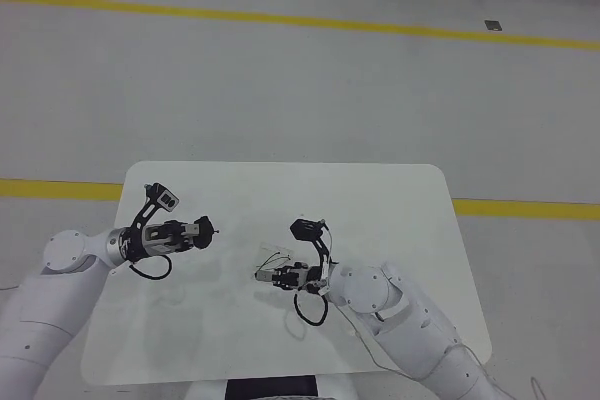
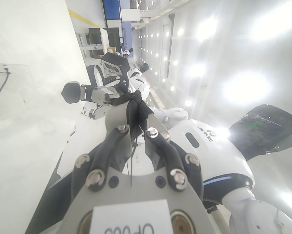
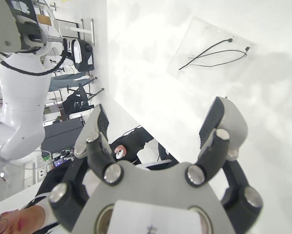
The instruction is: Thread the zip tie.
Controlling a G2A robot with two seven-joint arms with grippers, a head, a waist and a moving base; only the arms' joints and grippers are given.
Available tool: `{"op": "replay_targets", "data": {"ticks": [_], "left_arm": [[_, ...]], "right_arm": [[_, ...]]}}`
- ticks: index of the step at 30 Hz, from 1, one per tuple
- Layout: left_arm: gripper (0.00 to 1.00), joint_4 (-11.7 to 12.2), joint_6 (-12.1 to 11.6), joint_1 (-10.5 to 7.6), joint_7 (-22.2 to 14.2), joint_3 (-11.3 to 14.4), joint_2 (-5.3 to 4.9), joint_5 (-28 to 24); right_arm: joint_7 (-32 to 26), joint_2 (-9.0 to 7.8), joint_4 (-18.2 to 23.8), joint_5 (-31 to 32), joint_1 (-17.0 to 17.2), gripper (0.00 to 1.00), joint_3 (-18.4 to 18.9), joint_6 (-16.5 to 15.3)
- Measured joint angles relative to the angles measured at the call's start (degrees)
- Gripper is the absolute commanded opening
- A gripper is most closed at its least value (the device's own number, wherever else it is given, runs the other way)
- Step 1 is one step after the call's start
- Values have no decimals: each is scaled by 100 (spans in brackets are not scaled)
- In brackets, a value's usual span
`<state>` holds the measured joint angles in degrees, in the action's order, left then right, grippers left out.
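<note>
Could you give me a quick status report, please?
Left gripper shut on a zip tie. Right gripper open, empty. Two spare ties on the clear sheet.

Left gripper point(image 2: 137, 98) pinched closed on a zip tie point(image 2: 132, 166), right gripper point(image 3: 160, 115) spread wide, tips pointing toward each other, apart.

Ceiling lights point(image 2: 246, 90) glare; table point(image 1: 380, 210) looks washed-out white.
</note>
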<state>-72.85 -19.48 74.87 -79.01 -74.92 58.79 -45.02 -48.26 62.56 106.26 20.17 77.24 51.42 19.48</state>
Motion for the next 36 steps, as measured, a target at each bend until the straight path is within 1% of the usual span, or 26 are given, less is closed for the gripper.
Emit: {"op": "replay_targets", "data": {"ticks": [3,5,9,12,17,21,27,31,33,36], "left_arm": [[0,0,0,0,0,0,0,0],[0,0,0,0,0,0,0,0],[0,0,0,0,0,0,0,0],[0,0,0,0,0,0,0,0],[0,0,0,0,0,0,0,0],[0,0,0,0,0,0,0,0],[0,0,0,0,0,0,0,0],[0,0,0,0,0,0,0,0],[0,0,0,0,0,0,0,0],[0,0,0,0,0,0,0,0]], "right_arm": [[14,1,5,8,3,100,-9,-12],[33,11,54,167,-40,100,-98,-36],[-142,77,19,786,-308,100,-334,2],[-250,190,-105,1072,-479,100,-434,1],[-510,448,-297,1549,-680,100,-532,0],[-794,676,-386,2060,-721,100,-488,0],[-1354,1088,-386,3042,-533,100,-242,0],[-1701,1410,-270,3801,-331,100,-119,0],[-1750,1475,-233,4062,-288,100,-120,0],[-1746,1473,-233,4027,-290,100,-123,0]]}}
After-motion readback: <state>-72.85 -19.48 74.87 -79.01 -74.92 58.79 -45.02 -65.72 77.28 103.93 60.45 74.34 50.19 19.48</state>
